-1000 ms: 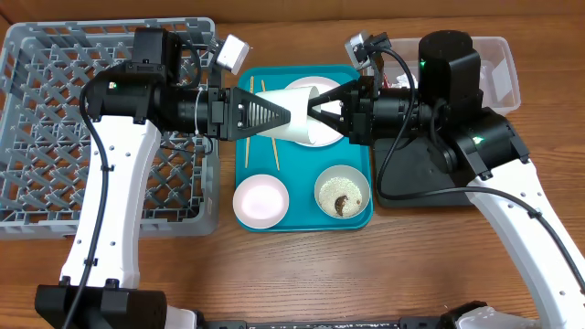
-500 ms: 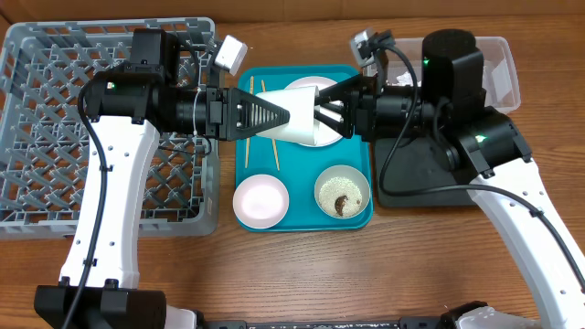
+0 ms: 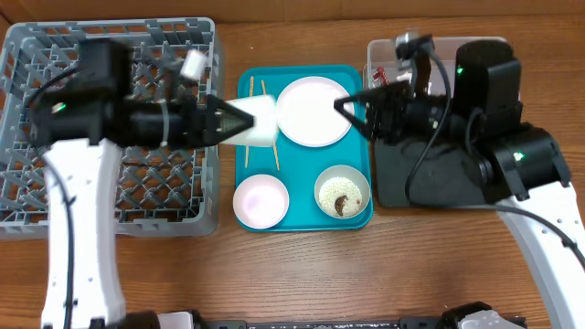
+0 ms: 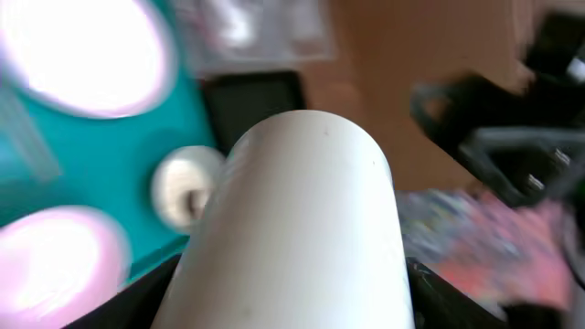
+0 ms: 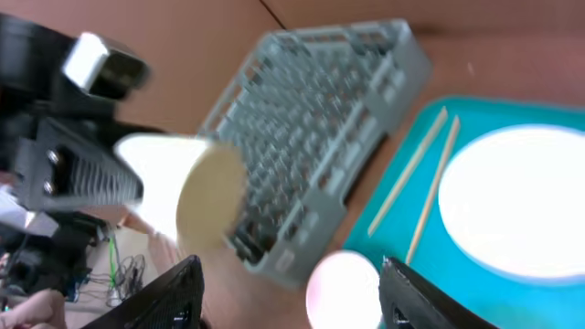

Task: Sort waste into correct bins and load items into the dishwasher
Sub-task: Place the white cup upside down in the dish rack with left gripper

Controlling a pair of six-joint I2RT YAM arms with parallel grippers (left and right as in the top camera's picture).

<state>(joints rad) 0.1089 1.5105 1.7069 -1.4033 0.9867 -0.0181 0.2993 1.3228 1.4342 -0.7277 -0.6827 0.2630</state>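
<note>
Motion blur smeared the left wrist view, where the white cup [image 4: 302, 228] filled the lower middle of the frame and hid nearly all of the left end effector [image 3: 242, 121], and the left arm was blurred overhead. That end effector was clamped on the cup, sideways over the teal tray's [image 3: 302, 219] left edge beside the dish rack [image 3: 55, 196]. Since a second earlier the right end effector [image 3: 352, 110] had let go and drawn back over the black tray [image 3: 393, 187], fingers apart and empty, uncovering the plate [image 3: 313, 111].
</note>
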